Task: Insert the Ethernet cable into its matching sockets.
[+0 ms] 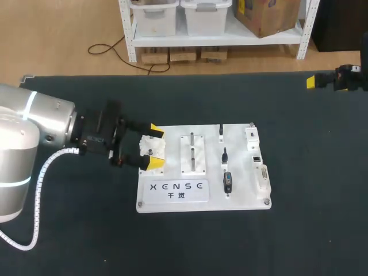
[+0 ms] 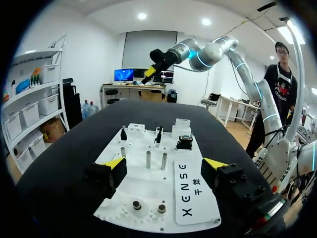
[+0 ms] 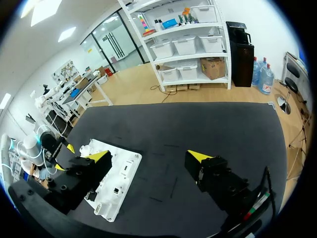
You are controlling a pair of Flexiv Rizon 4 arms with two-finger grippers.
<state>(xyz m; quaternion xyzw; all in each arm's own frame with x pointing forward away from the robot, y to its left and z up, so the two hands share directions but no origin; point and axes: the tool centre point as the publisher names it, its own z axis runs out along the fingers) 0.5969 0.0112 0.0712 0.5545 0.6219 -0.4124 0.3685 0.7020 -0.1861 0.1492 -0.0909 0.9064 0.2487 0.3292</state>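
Now the left pincer (image 1: 153, 147) hovers over the left end of the white board (image 1: 172, 198), its yellow-tipped fingers (image 2: 115, 163) well apart, with only the board beneath them. Small black plugs (image 1: 225, 155) stand on the board between the metal pegs (image 1: 192, 152) and the white sockets (image 1: 263, 177) along its right edge; which plug belongs to the Ethernet cable I cannot tell. The right pincer (image 3: 148, 158) hangs over the dark bench (image 1: 310, 230), well apart from the board, spread wide and empty

Bright, even overhead light, soft faint shadows
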